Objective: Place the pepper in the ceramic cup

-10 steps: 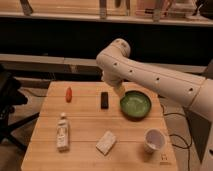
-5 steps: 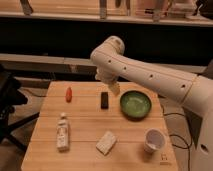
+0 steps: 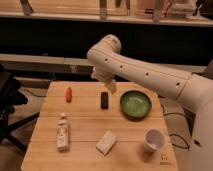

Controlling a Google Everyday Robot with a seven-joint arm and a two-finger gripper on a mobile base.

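Observation:
The small red-orange pepper (image 3: 68,93) lies on the wooden table (image 3: 85,125) at the far left. The white ceramic cup (image 3: 154,139) stands upright near the table's front right corner. My gripper (image 3: 110,86) hangs from the white arm above the far middle of the table, high above the black block (image 3: 104,99) and well right of the pepper. It holds nothing that I can see.
A wide green bowl (image 3: 135,104) sits right of the black block. A small white bottle (image 3: 62,133) lies at the front left. A pale sponge-like block (image 3: 105,142) lies at the front middle. A dark chair (image 3: 9,100) stands left of the table.
The arm has swung left across the table, from above the green bowl to above the black block. The objects on the table have not moved.

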